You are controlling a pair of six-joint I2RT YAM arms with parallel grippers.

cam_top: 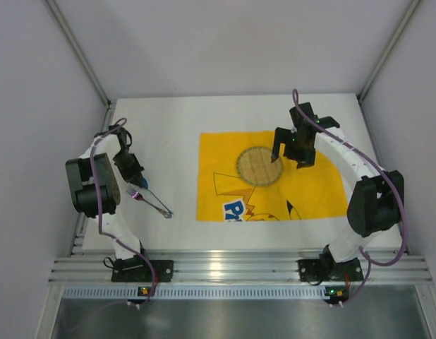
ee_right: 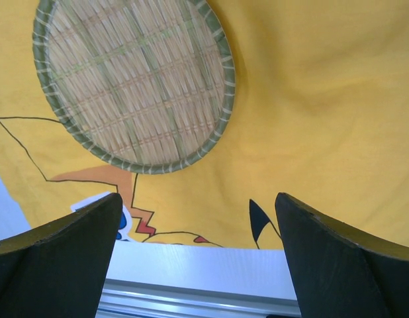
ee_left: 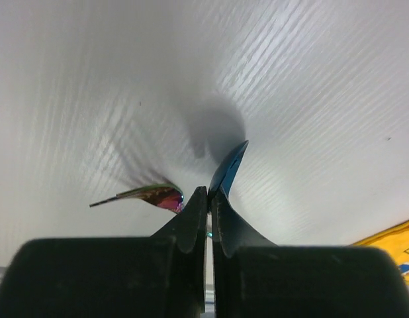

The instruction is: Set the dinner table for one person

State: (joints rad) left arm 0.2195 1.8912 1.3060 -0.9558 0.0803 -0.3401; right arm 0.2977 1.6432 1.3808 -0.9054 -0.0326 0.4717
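My left tool (ee_left: 208, 192) pinches shut on a thin blue-sheened metal utensil (ee_left: 229, 165) at the left of the large matte white counter (cam_top: 168, 120), presumably bound for the yellow cartoon-print cloth placemat (cam_top: 324, 191); my right tool (cam_top: 290, 152) hovers spread wide beside the round woven straw mat (cam_top: 259, 166).

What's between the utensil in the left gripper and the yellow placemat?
Nothing visible. The left gripper is shut on a bluish utensil, and only bare dinner table lies between it and the placemat. The woven coaster sits farther in, by the open right gripper.
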